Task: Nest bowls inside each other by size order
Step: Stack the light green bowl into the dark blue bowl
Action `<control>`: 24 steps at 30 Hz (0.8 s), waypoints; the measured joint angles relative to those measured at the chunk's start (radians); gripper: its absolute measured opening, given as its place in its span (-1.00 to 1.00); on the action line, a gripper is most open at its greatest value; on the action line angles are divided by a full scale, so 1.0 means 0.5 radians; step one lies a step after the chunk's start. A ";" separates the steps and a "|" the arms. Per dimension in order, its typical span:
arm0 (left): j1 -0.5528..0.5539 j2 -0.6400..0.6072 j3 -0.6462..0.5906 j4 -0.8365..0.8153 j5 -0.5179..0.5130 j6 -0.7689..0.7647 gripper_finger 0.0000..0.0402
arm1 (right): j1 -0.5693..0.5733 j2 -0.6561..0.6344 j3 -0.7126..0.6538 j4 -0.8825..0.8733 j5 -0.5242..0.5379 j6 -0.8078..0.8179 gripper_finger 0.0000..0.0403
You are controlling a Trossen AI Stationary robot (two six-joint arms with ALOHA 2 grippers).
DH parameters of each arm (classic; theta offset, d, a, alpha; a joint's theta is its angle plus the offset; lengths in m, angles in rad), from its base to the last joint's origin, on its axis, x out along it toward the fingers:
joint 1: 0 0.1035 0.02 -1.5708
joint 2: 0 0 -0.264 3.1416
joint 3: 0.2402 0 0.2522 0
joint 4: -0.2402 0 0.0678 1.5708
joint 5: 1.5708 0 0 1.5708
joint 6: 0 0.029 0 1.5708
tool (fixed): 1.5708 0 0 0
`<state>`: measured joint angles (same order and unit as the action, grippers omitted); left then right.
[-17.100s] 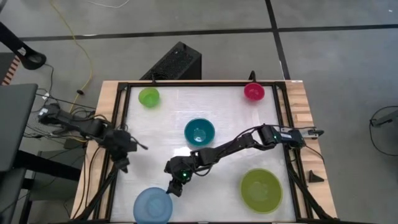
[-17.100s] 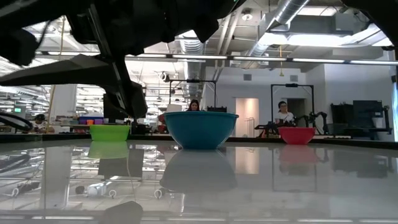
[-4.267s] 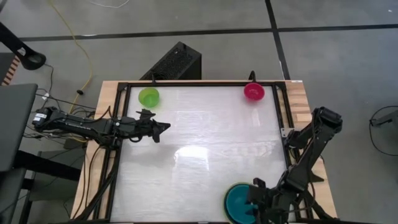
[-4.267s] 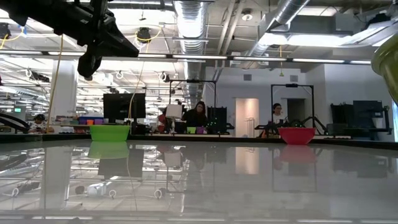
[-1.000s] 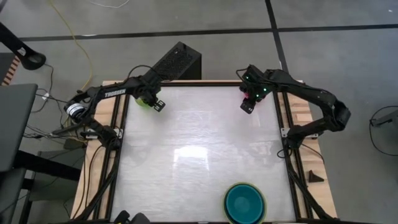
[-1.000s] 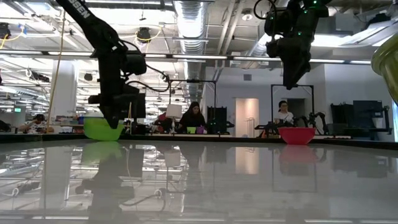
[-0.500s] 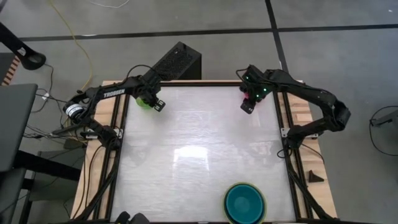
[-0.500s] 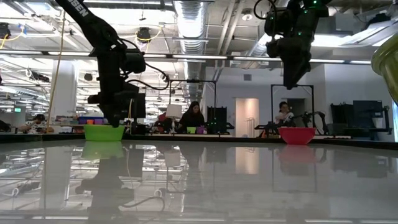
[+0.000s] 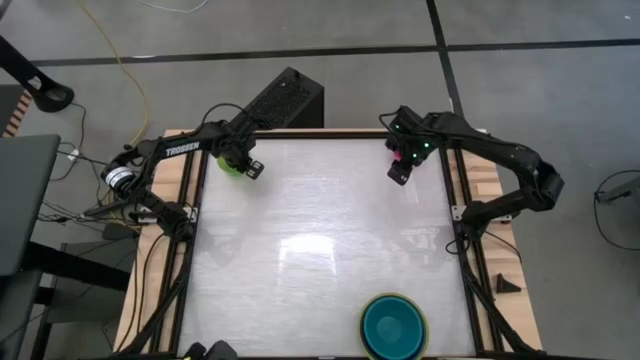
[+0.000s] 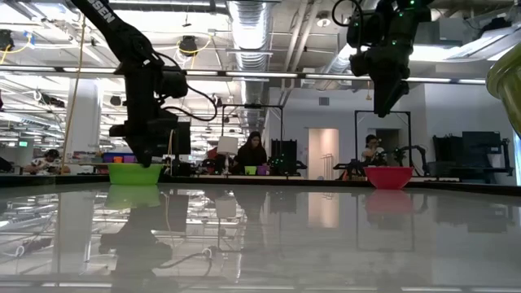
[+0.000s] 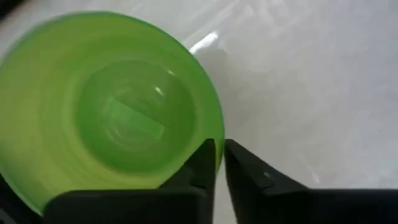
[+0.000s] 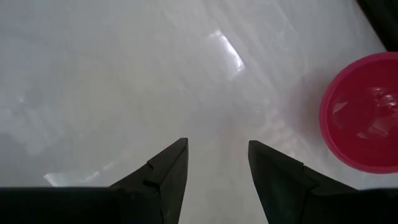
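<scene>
One small lime green plastic bowl [image 11: 106, 112] pinched at the rim by the left gripper [image 11: 219, 165], one smallest magenta-pink plastic bowl [image 12: 364, 112] beside the spread-fingered right gripper [image 12: 217, 163], one nested stack topped by a teal bowl [image 9: 393, 325] seen.

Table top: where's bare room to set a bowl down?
The whole middle of the table is bare. Taken spots: the lime bowl under the left end effector, the pink bowl by the right end effector, the nested stack.

Bright, even overhead light fills the scene. The glossy white tabletop [image 9: 320, 210] carries a broad glare patch near its middle and, seen level, mirrors the ceiling lamps and arms. The small lime green plastic bowl [image 11: 109, 106] looks soft and slightly blurred close up. Shadows are faint and short.
</scene>
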<state>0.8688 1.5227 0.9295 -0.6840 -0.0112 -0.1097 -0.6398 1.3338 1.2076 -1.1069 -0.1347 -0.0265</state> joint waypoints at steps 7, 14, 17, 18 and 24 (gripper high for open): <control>-0.009 0.000 0.000 -0.113 0.148 -0.016 -0.99 | 0.057 0.000 -0.001 -0.001 0.000 0.040 0.01; -0.229 -0.041 0.000 -0.083 0.619 -0.071 -1.00 | 0.127 0.000 -0.001 -0.001 -0.001 0.059 0.01; -0.410 -0.100 -0.001 0.089 0.821 -0.175 -1.00 | 0.148 0.000 -0.001 -0.001 -0.002 0.079 0.01; -0.481 -0.124 -0.001 0.173 0.884 -0.230 -1.00 | 0.155 0.000 -0.001 -0.001 -0.001 0.087 0.01; -0.932 -0.252 -0.001 0.918 1.061 -0.689 -1.00 | 0.155 -0.019 -0.002 0.000 -0.001 0.101 0.01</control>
<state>0.4029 1.3969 0.9291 -0.2249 0.5194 -0.4543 -0.5625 1.3242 1.2068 -1.1070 -0.1350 0.0242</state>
